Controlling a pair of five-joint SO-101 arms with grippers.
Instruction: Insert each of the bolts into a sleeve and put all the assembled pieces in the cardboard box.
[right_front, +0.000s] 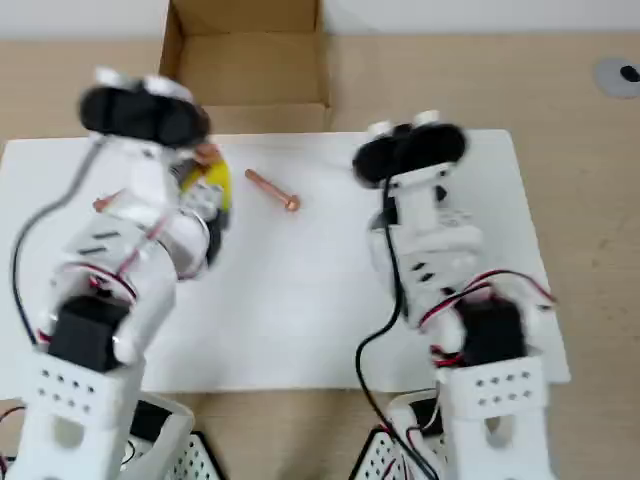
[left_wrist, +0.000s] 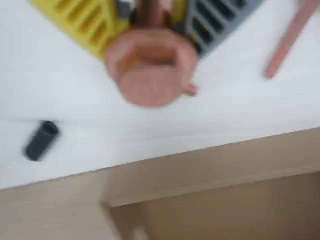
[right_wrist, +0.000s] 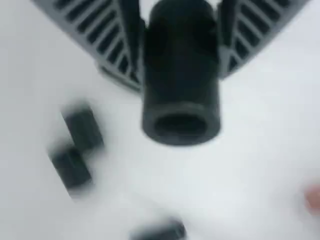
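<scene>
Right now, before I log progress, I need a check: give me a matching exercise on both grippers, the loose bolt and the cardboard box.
Things:
1. left gripper
2. right gripper
3. loose bolt
4. cardboard box

States:
A. beyond the white mat's far edge
B. shut on a sleeve
C. lying on the mat
D. shut on a bolt

Pairs: 1-D, 2-B, 3-C, 4-A
</scene>
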